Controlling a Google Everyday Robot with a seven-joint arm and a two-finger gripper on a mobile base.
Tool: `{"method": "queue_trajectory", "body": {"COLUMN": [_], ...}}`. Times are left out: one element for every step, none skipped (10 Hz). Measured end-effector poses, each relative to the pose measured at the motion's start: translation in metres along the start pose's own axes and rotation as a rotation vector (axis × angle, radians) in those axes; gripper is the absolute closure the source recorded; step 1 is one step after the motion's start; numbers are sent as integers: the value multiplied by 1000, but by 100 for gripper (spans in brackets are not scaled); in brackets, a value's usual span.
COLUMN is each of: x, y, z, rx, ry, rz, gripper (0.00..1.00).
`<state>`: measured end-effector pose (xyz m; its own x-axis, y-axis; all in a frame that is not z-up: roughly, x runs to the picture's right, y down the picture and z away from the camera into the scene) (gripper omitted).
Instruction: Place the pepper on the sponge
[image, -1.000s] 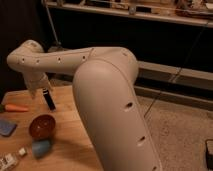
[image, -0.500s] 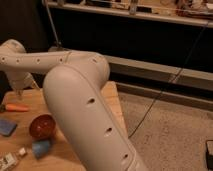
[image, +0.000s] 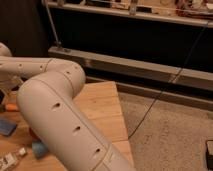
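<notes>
— The wooden table is filling the lower left, with dark shelving behind. Where is the pepper lying?
— At the left edge, unmoved, apart from the blue pad below it, which is likely the sponge.
— And the arm?
— It is swinging left and hiding more of the bowl. The gripper is sitting past the left edge; clenched or released, I cannot tell. It's probably reaching for the pepper.

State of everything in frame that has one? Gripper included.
arm: bent across the table, blocking the foreground.
gripper: at the left edge, above the pepper, mostly cut off.
pepper: lying on the table, partly hidden by the arm, not on the sponge.
sponge: flat on the table, nothing on its visible part.
</notes>
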<state>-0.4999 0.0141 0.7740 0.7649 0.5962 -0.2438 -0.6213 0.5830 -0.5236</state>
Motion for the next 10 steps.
{"method": "queue_trajectory", "body": {"x": [-10,-24,-33,-38,-39,-40,-39,-40,-39,-39], "y": [4,7,7,7,7,7,7,7,7,7], "z": [6,11,16,18,18,18,18,18,18,18], "rx": [-1,-4,-5,-6,-6,-6,-6,-6,-6,-6], "ry": [-17,-50,-70,-80,-83,-83,-83,-83,-83,-83], "rz": [-26,-68,-111,-137,-144,-144,-145,-145,-145,-145], "gripper": [35,35,35,35,35,35,35,35,35,35]}}
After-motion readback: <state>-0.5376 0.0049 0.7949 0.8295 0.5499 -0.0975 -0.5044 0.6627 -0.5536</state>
